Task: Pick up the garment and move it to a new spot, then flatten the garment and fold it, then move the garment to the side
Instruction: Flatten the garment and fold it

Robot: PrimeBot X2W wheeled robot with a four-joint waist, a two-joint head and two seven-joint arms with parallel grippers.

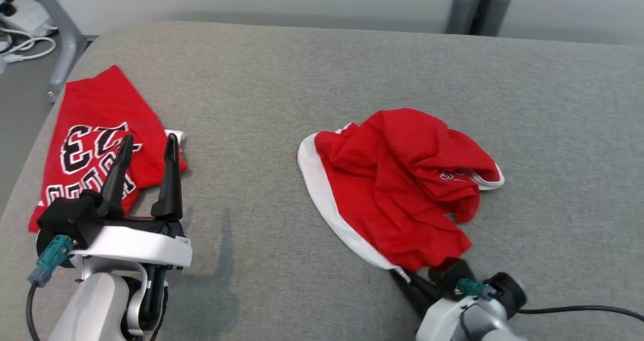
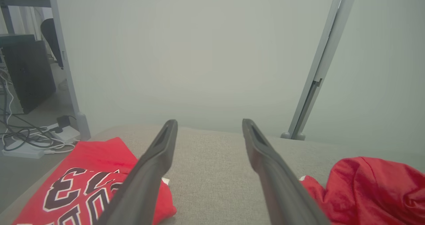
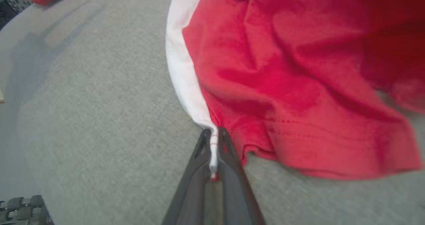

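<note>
On the right half of the grey padded surface (image 1: 312,79), the crumpled red garment (image 1: 397,180) is lying in a loose heap, its white trim (image 1: 322,195) curving along the edge that faces the robot's left. The right gripper (image 3: 214,133) is reaching in from the near side and pinching the lower end of that white trim, its two dark fingers (image 3: 232,158) pressed together with a thin strip of cloth caught between them. In the head view the same gripper (image 1: 405,275) is sitting at the garment's near corner, its fingertips tucked under the hem. The rest of the garment is resting on the surface in deep folds, with a small patch of lettering showing near its right side, too small to read.

The left gripper (image 1: 148,142) is hovering well apart from the garment, jaws spread wide and holding nothing. Its fingers are pointing over the near edge of a second red jersey (image 1: 95,130), which is lying flat and folded at the far left of the surface and showing black-and-white lettering and what looks like the number 23.
</note>
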